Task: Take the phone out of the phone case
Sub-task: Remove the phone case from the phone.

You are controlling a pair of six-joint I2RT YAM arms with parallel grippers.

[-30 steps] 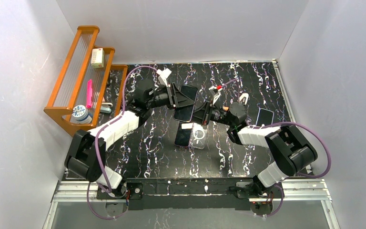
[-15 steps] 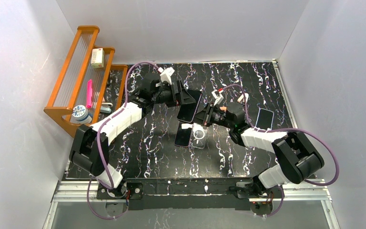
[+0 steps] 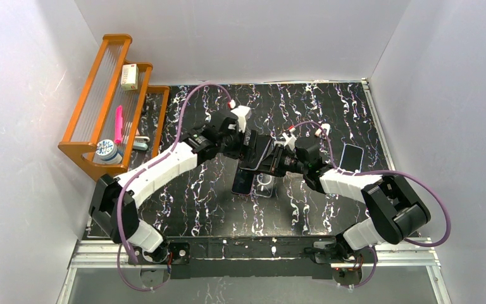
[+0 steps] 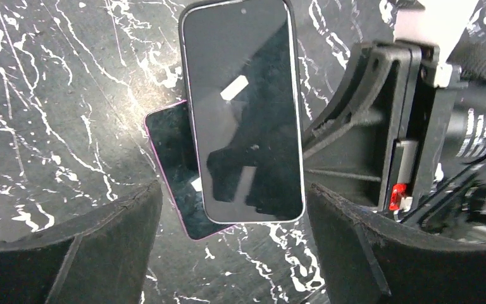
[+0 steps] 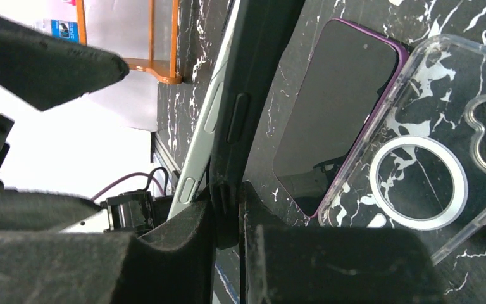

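A dark-screened phone (image 3: 257, 152) with a silver edge sits in a black case and is held above the table between my two grippers. In the right wrist view my right gripper (image 5: 228, 212) is shut on the black case's edge (image 5: 259, 76), and the phone's silver side (image 5: 205, 120) stands slightly away from it. In the left wrist view the phone (image 4: 240, 114) has its lower end between my left gripper's (image 4: 234, 253) open fingers (image 4: 69, 253), and neither finger touches it. My left gripper (image 3: 248, 144) is just left of my right gripper (image 3: 277, 159).
A purple-edged phone (image 3: 242, 183) and an empty clear case (image 3: 265, 183) lie on the black marbled table below the grippers. Another phone (image 3: 352, 156) lies at the right. An orange rack (image 3: 111, 95) with small items stands at the back left.
My left arm has swung right and nearer, so its gripper is now over the phone. The phone and case have shifted slightly nearer and right. The right gripper stays on the case.
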